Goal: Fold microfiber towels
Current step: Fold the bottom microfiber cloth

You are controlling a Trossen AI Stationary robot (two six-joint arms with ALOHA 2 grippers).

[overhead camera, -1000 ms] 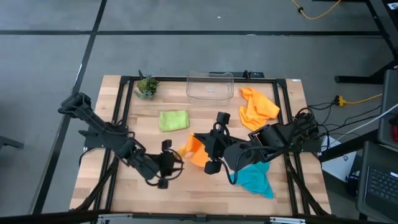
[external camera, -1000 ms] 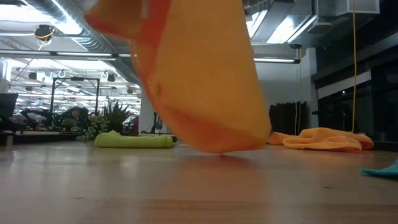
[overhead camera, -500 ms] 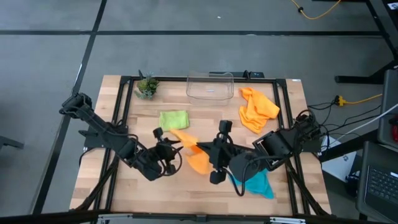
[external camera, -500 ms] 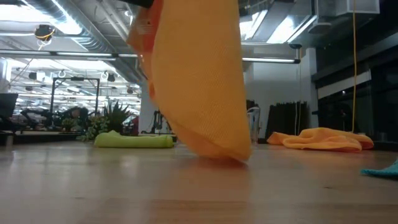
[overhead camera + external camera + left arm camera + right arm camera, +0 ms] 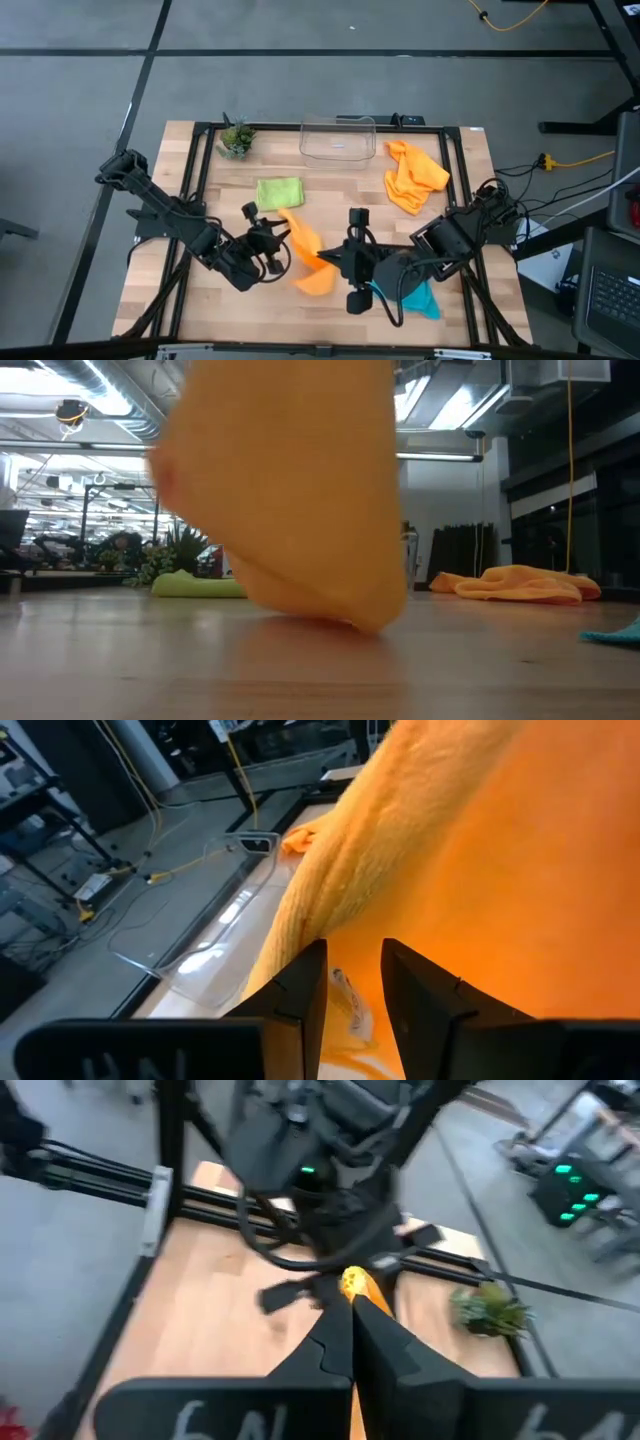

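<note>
Orange towel [image 5: 307,258] shifted nearer; 4 towels, 2 orange.

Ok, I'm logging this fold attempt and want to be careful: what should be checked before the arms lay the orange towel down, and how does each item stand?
1. Left gripper grips the held orange towel: not ok; in the left wrist view its fingers are part open.
2. Right gripper grips the same towel: ok, fingers shut on it in the right wrist view.
3. Towel spread flat between the grippers: not ok, it hangs bunched.
4. Table below the towel bare: ok.
5. Lime green towel out of the way: ok, it lies close behind.
6. Teal towel free: not ok, the right arm covers part of it.
</note>
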